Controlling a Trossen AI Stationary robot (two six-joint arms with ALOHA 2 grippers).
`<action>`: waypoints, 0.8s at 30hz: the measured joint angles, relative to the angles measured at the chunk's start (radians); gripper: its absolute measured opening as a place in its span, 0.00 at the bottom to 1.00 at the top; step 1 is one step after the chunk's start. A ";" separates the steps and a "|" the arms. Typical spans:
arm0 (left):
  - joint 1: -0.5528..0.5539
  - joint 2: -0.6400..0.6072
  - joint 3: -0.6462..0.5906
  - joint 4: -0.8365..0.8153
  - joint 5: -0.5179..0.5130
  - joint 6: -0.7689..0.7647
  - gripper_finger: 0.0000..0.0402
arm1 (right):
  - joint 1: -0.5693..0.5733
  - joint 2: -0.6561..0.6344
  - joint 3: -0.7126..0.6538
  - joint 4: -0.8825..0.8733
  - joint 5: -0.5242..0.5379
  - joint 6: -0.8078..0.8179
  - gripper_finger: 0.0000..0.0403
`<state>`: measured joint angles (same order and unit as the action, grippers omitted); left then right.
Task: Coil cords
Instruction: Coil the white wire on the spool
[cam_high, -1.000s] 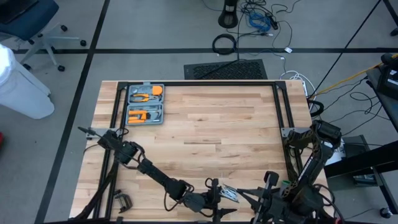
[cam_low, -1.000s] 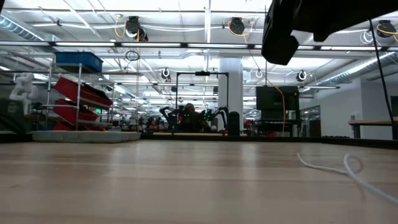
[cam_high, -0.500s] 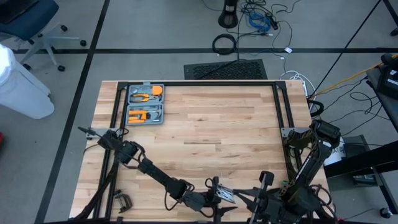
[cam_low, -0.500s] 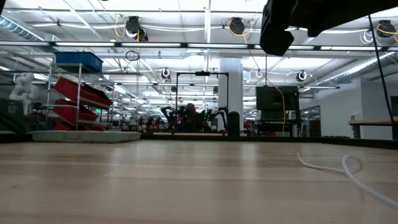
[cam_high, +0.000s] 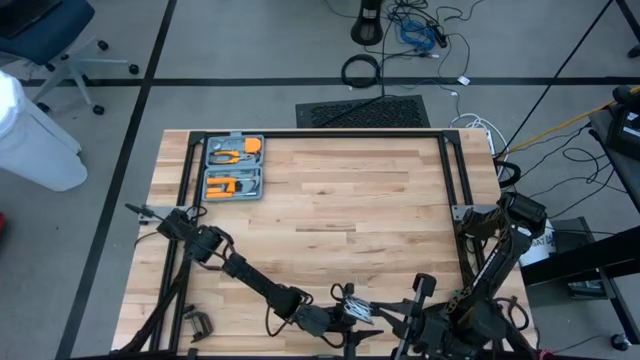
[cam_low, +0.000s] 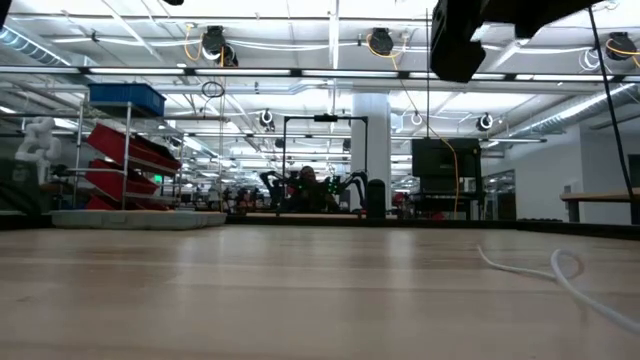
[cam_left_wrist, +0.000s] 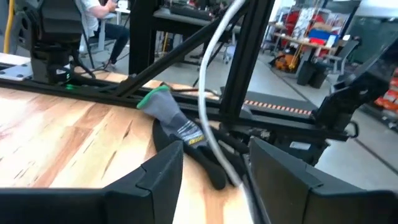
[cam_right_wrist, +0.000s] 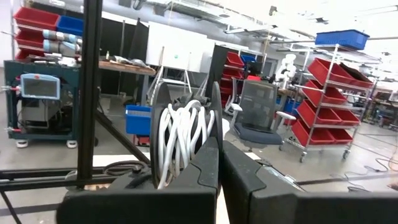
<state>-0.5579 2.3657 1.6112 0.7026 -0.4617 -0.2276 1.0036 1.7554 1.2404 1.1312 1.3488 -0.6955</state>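
Observation:
The white cord (cam_left_wrist: 208, 93) rises slanting between the open fingers of my left gripper (cam_left_wrist: 216, 148), which is level at the table's near edge (cam_high: 350, 312). I cannot tell whether it touches a finger. Several turns of it are wound on the small black reel (cam_right_wrist: 183, 134). My right gripper (cam_right_wrist: 219, 149) is shut on that reel, raised above the near right of the table (cam_high: 422, 300). Another stretch of the cord (cam_low: 560, 270) lies looped on the wood at the right. My right gripper pinches the rim of one black disc of the reel (cam_right_wrist: 215, 121) between its two shut fingers. The fingers are about level. The reel stands on edge beyond the fingertips, lifted clear of the table, with the white turns beside the held disc.
A grey glove with a green cuff (cam_left_wrist: 177, 124) lies on the table just beyond my left gripper, by the black frame posts (cam_left_wrist: 242, 68). A grey tool case (cam_high: 233, 167) sits at the far left. A small clamp (cam_high: 197, 323) is at the near left.
My left gripper has rolled slightly where it is. The white cord beside it has shifted a little toward the table's left and shows small loops there. My right gripper, holding the reel, has stayed almost in place.

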 joint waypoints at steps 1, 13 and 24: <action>0.000 0.000 0.000 0.010 0.005 0.000 0.47 | -0.002 0.000 0.000 -0.004 -0.010 0.004 0.00; 0.002 0.000 0.000 0.031 0.018 0.006 0.42 | -0.005 0.000 0.000 -0.023 -0.024 0.025 0.00; 0.001 0.000 0.000 0.045 0.013 0.027 0.14 | -0.005 0.000 0.000 -0.024 -0.024 0.029 0.00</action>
<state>-0.5568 2.3661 1.6112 0.7480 -0.4488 -0.2001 0.9985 1.7554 1.2404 1.1075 1.3253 -0.6662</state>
